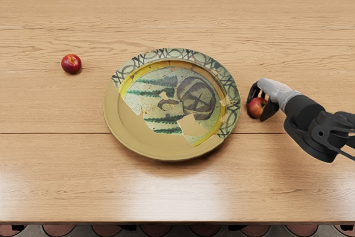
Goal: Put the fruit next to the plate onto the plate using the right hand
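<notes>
**A:** Where is the fruit right now?

**B:** The right apple point(255, 107) is just beside the right rim of the plate point(166, 154), outside it, over the wooden table point(177, 192). It is small and red, with a paler patch on the side facing us.

**A:** And the hand?

**B:** The right hand point(268, 97) is wrapped around that apple. The right arm point(313, 127) comes in low from the right edge. It has a bulky black wrist, then a pale grey back of the hand pointing left toward the plate.

**A:** Are the fingers spread or closed?

**B:** Closed on the fruit. The dark fingers point(270, 110) curl around it, one over its far left side and another down its near right side. The red skin shows in the gap between them. I cannot tell whether the apple rests on the wood or is raised a little above it.

**A:** Does the hand touch the plate?

**B:** The fingers are very near the rim, but I cannot tell whether they touch it.

**A:** Describe the plate.

**B:** It is large and round and sits in the middle of the table. The near left part is plain ochre. A green and black patterned border runs along the far and right sides, and the painted centre has dark strokes and a round figure.

**A:** Anything else on the table?

**B:** A left apple point(71, 63), also red, lies on the wood well apart from the plate, to its far left.
</notes>
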